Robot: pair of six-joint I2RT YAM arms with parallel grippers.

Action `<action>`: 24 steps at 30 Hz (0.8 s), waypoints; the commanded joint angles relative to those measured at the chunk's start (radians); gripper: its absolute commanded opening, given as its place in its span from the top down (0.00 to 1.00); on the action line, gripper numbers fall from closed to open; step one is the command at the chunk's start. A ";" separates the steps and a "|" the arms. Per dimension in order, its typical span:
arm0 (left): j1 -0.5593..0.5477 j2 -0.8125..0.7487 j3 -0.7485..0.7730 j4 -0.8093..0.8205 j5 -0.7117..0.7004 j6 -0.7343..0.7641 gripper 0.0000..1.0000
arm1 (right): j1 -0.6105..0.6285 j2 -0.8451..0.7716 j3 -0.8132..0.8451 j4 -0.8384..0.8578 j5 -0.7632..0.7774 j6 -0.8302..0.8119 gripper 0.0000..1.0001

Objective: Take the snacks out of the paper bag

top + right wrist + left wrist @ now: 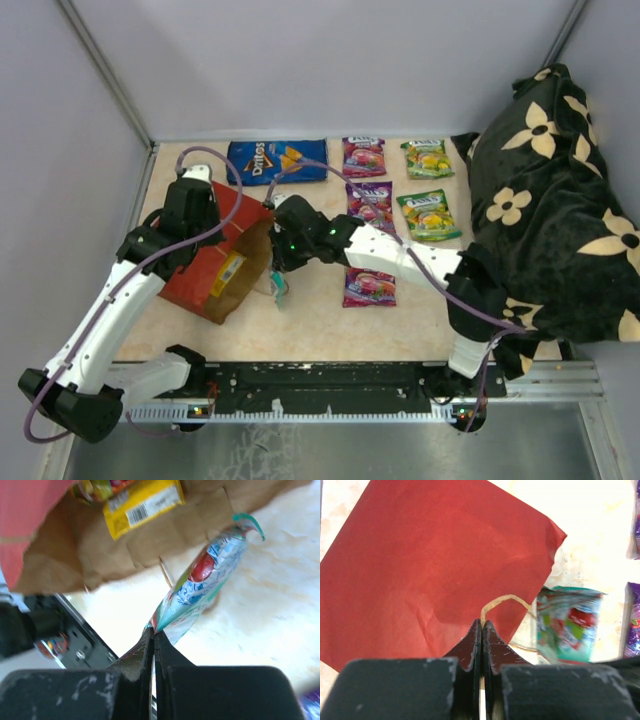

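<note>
The blue chip bag (277, 160) at the back of the desk (320, 320) says "Doritos". The red paper bag (205, 275) lies on its side, and a yellow packet (142, 505) with a barcode sits inside, its name hidden. The right gripper (153, 634) is clenched on a teal packet (200, 585) just outside the bag's mouth; its words are too blurry to read. The left gripper (482, 626) pinches the bag's loop handle (502, 599).
</note>
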 commanded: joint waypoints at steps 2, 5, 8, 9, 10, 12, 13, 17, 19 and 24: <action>0.039 -0.016 -0.039 0.058 0.001 0.028 1.00 | 0.002 -0.229 -0.014 -0.144 0.040 -0.297 1.00; 0.069 -0.013 -0.057 0.088 0.032 0.037 1.00 | 0.002 -0.302 -0.071 -0.134 -0.024 -0.399 1.00; 0.099 -0.014 -0.066 0.102 0.056 0.045 1.00 | 0.002 -0.306 -0.045 -0.221 -0.110 -0.523 1.00; 0.107 -0.015 -0.067 0.104 0.060 0.048 1.00 | 0.003 -0.301 -0.026 -0.263 -0.131 -0.562 1.00; 0.115 -0.017 -0.067 0.104 0.064 0.051 1.00 | 0.005 -0.301 -0.010 -0.305 -0.162 -0.603 1.00; 0.129 -0.019 -0.066 0.106 0.073 0.060 1.00 | 0.020 -0.298 0.029 -0.396 -0.240 -0.687 1.00; 0.136 -0.021 -0.065 0.107 0.076 0.063 1.00 | 0.035 -0.291 0.055 -0.452 -0.273 -0.730 1.00; 0.153 -0.014 -0.060 0.115 0.092 0.076 1.00 | 0.087 -0.212 0.229 -0.649 -0.359 -0.907 0.99; 0.154 -0.011 -0.058 0.116 0.098 0.079 1.00 | 0.088 -0.149 0.321 -0.705 -0.342 -0.960 0.80; 0.161 -0.026 -0.067 0.117 0.102 0.084 1.00 | 0.033 0.057 0.687 -0.639 0.215 -0.818 0.01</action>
